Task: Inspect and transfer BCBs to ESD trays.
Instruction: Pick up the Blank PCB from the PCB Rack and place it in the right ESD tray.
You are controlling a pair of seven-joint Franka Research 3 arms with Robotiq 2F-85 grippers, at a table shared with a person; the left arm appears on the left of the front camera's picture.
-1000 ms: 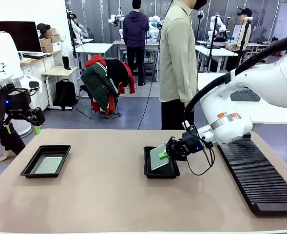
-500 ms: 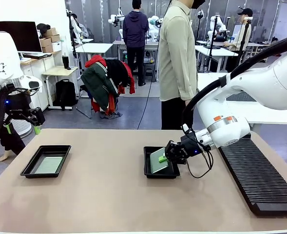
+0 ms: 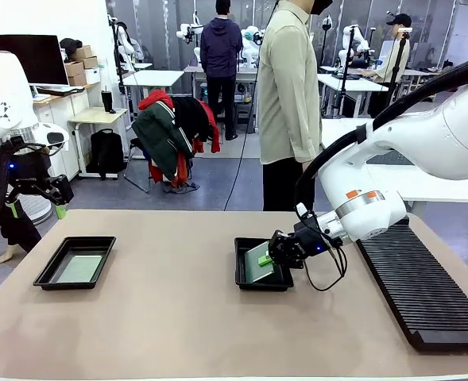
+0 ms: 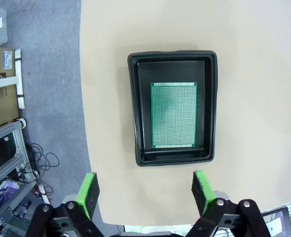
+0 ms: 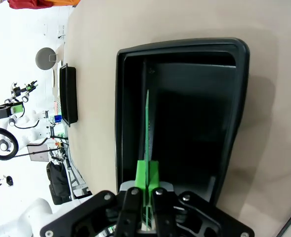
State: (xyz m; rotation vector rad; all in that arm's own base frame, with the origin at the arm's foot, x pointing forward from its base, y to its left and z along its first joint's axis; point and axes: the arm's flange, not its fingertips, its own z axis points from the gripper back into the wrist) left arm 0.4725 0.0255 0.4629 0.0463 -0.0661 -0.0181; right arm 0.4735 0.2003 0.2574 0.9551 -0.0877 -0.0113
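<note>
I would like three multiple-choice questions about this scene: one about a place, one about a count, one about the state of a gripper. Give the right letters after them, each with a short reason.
1. Where does the board held by the right gripper stand?
A. over the ribbed rack
B. tilted, over the tray near the middle of the table
C. flat on the bare table

2. How many black trays are on the table?
A. one
B. two
C. three

3. How is the left gripper?
A. open and holding nothing
B. shut on a board
C. shut on a tray rim

Answers:
1 B: the held board leans at an angle inside the middle tray, edge-on in the right wrist view.
2 B: the middle tray and the left tray.
3 A: its green pads stand wide apart above the left tray, where another board lies flat.
</note>
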